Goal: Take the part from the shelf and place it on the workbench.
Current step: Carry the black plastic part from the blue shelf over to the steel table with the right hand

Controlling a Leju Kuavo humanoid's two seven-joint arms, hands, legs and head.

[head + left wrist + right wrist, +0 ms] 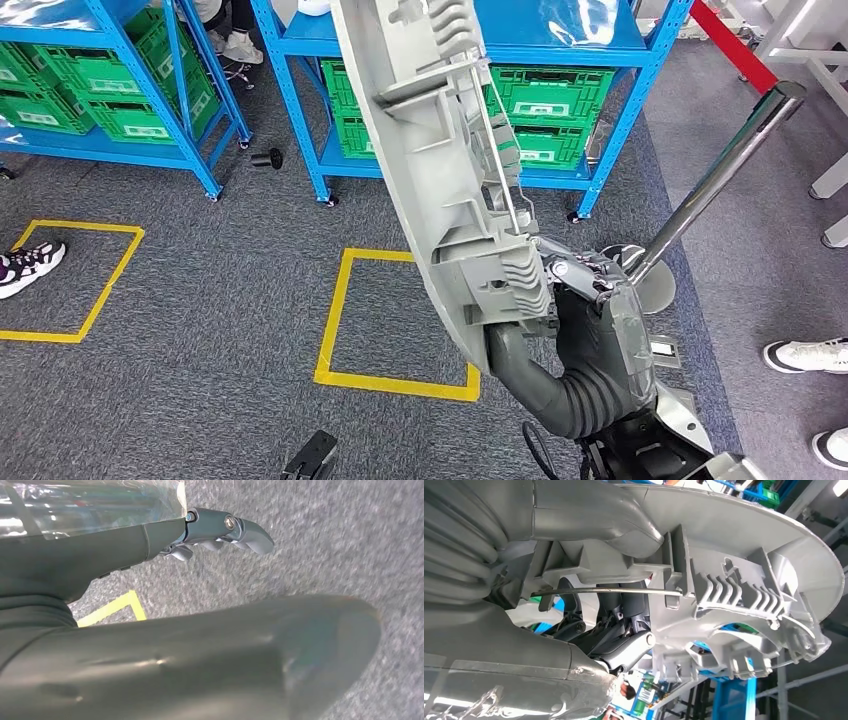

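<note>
The right robot hand (pixel 575 290) grips the grey plastic part (pixel 440 150) near its lower end, holding it up in front of the head camera so that it rises from about 5 o'clock toward 12 o'clock and runs out past the top edge of the picture. The part's curved outer edge faces 9 o'clock; its ribbed inner side, with a thin metal rod (pixel 500 150) along it, faces 3 o'clock.

Behind it stand blue shelves (pixel 300 110) loaded with green crates (pixel 545 95), across the 10 to 1 o'clock span. The grey carpet (pixel 200 300) between shelves and robot is open, marked with a yellow taped square (pixel 335 310) at 6 o'clock and another (pixel 110 275) at 9 o'clock. A chrome pole (pixel 720 170) slants across 3 o'clock, close to the hand. Shoes of people show at 9 o'clock (pixel 30 265) and at 4 o'clock (pixel 805 355).

The right wrist view shows dark fingers (pixel 624 650) hooked under the part's ribs beside the rod and the thumb (pixel 594 515) pressed on the opposite face.

The left wrist view shows the left robot hand (pixel 220 530) over bare carpet, holding nothing, fingers loosely bent and apart from the thumb.
</note>
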